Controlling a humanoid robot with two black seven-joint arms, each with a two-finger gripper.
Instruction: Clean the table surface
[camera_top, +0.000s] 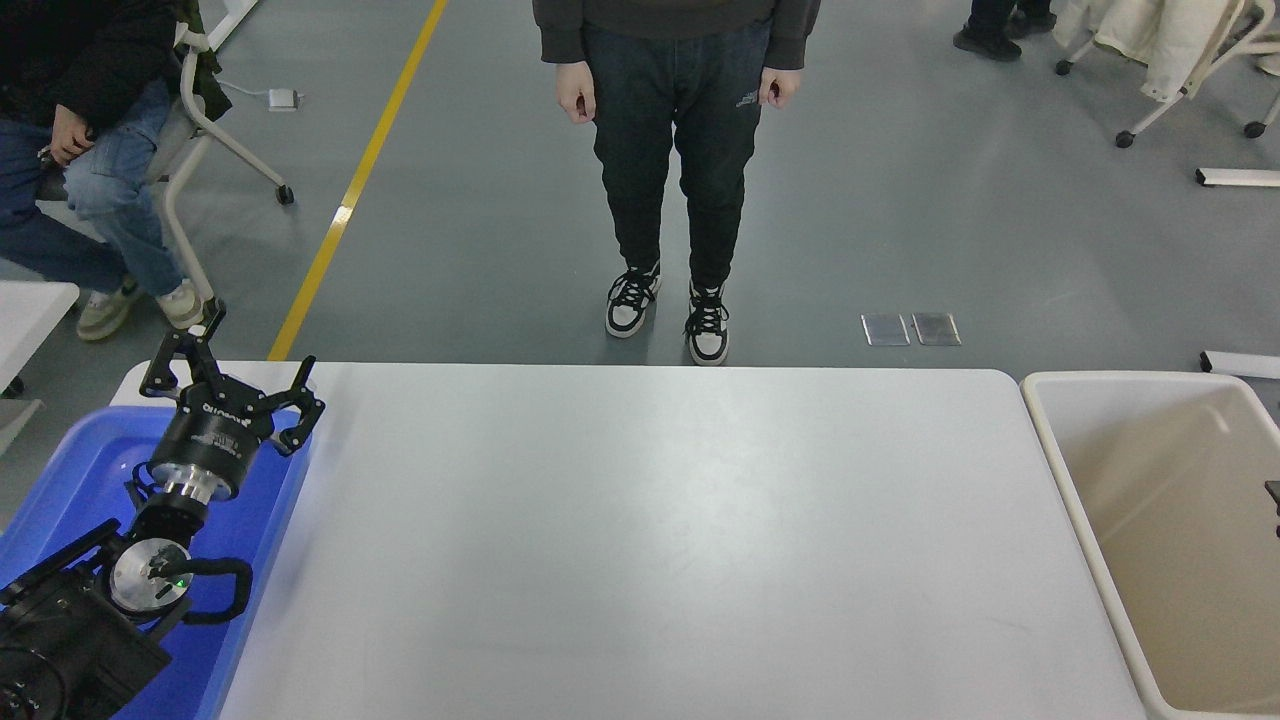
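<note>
While you are reading this from the left, your left gripper (255, 345) is hovering over the far end of the blue tub (70, 480), with its two fingers spread wide apart and nothing between them. From that pincer, the table surface (650, 540) is lying directly to its right, beginning just beside the right finger and running away along its long axis, which is stretching crosswise in front of you towards the beige bin (1050, 440).

You are seeing no loose item resting anywhere on the white top, so the clearing is looking close to done, as far as this view allows a judgement.

Beyond the table's right end, the beige bin is sitting just beside the edge, and what you can see of its floor is looking bare. Only a small black sliver of your right gripper (1273, 497) is showing at the picture's right edge, over the bin, and you cannot tell whether its fingers are apart or together. From that pincer, the tabletop is lying to its left, past the bin's near wall.

If anything is turning up on the left half, your left arm is the nearer one; for the right half, the right arm is closer.
</note>
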